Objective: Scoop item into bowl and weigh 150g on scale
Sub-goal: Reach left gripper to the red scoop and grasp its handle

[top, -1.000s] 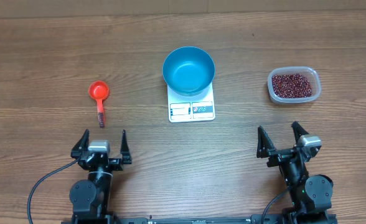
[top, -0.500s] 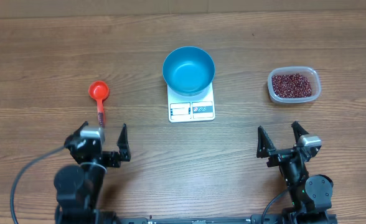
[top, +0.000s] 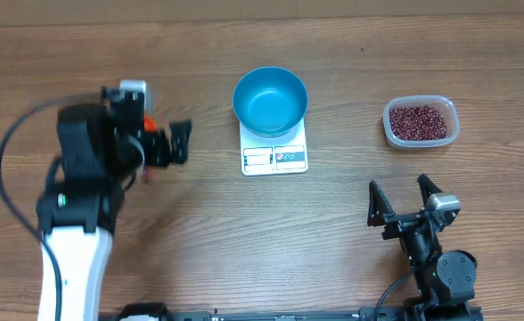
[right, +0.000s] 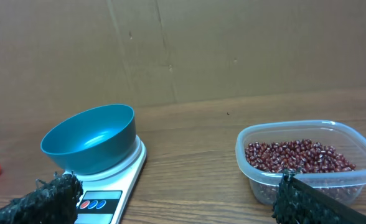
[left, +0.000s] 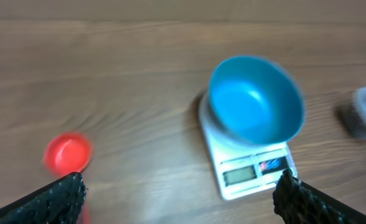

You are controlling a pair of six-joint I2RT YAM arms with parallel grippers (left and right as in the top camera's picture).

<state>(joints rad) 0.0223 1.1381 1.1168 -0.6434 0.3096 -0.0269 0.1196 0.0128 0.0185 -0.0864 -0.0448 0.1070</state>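
On the right of the wooden counter (top: 333, 241), small dark red-brown beans (top: 415, 121) lie in a clear rounded plastic tub (top: 390, 134). At centre, the round teal plastic bowl (top: 270, 101) sits on the flat white scale (top: 275, 159). The left tool (left: 180, 190) hovers wide open and empty near the orange-red plastic scoop (left: 66, 153). The right tool (top: 397, 185) is wide open and empty too.

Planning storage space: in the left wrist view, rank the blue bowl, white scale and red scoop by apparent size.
1. Blue bowl, largest.
2. White scale, close behind; the bowl hides part of it, so unsure.
3. Red scoop, clearly smallest.
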